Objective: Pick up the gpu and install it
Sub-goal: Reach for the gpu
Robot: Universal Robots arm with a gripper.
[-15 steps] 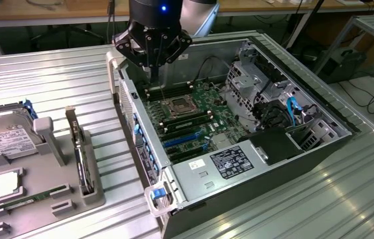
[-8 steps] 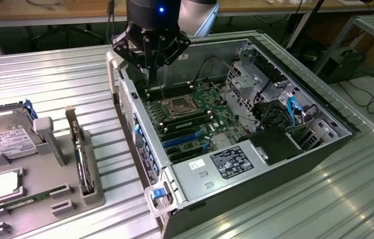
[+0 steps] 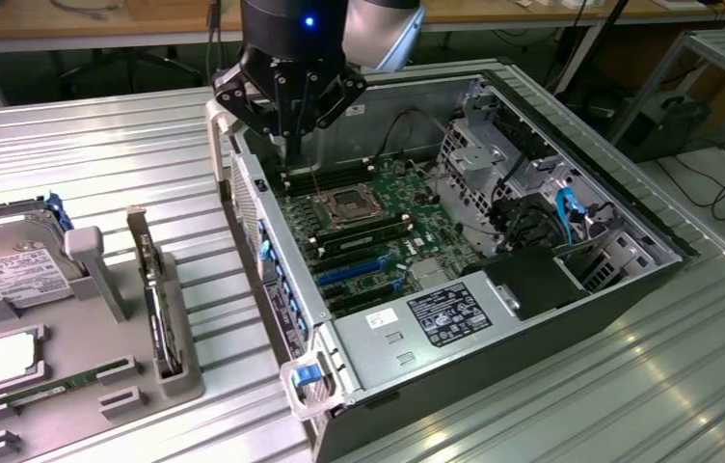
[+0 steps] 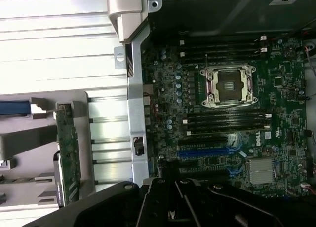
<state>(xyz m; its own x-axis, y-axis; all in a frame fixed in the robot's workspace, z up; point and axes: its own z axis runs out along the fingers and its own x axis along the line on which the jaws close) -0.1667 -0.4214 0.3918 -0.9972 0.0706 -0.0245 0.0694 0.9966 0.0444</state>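
The gpu [image 3: 157, 294] is a thin card standing on its edge in a slot of the grey holder [image 3: 93, 386] at the exterior view's left, its silver bracket at the far end. In the wrist view the gpu [image 4: 66, 155] shows a green board face. My gripper [image 3: 292, 135] hangs over the back corner of the open computer case [image 3: 517, 318], above the motherboard [image 3: 376, 231], well away from the gpu. Its fingers meet in a point, shut on nothing. Its black linkage [image 4: 173, 202] fills one edge of the wrist view.
The motherboard has an open CPU socket [image 4: 229, 86], memory slots and blue expansion slots [image 4: 207, 152]. The grey holder also carries a silver hard drive [image 3: 9, 265], a processor chip [image 3: 9, 357] and a green memory stick [image 3: 61, 386]. All stand on a ribbed metal table [image 3: 119, 145].
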